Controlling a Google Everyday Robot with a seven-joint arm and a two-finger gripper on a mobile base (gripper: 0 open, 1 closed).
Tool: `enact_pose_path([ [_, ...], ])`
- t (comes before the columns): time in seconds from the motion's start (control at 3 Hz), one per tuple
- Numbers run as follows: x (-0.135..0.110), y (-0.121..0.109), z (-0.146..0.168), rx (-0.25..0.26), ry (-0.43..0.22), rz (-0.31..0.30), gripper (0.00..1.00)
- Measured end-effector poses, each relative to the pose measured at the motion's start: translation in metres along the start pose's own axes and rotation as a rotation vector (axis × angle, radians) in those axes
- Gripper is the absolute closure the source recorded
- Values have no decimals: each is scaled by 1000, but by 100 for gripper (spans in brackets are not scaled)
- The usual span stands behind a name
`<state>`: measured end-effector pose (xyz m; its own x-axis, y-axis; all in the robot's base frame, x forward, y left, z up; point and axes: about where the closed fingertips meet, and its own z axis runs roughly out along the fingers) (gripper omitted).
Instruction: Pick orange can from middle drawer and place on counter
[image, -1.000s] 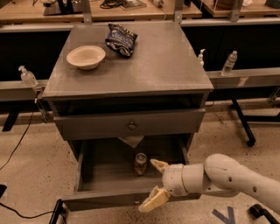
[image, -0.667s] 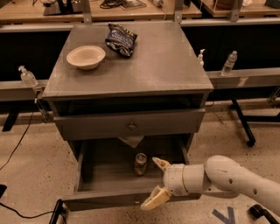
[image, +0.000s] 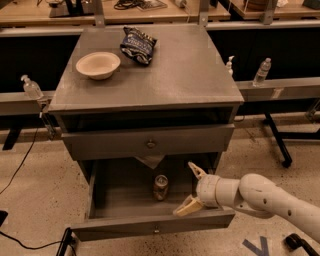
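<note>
The orange can (image: 160, 187) stands upright inside the open middle drawer (image: 150, 227), near its middle, its silver lid showing. My gripper (image: 190, 189) is open, with pale fingers spread wide, at the right part of the drawer just to the right of the can and apart from it. The white arm reaches in from the lower right. The counter (image: 185, 75) is the grey cabinet top above.
A pale bowl (image: 98, 64) and a dark snack bag (image: 138, 45) lie on the counter. A closed drawer with a round knob (image: 150, 144) sits above the open one. Clear plastic bottles (image: 262, 71) stand on side rails. A tan bench runs behind.
My gripper has shifted slightly to the right and farther in over the drawer's right side, fingers still spread. The can has not moved.
</note>
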<state>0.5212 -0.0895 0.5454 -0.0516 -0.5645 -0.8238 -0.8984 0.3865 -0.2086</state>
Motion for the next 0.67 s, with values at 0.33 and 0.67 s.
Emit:
enact_pose_path([
  [0.33, 31, -50, 27, 56, -64, 44, 0],
  [0.67, 49, -71, 48, 59, -122, 101, 0],
])
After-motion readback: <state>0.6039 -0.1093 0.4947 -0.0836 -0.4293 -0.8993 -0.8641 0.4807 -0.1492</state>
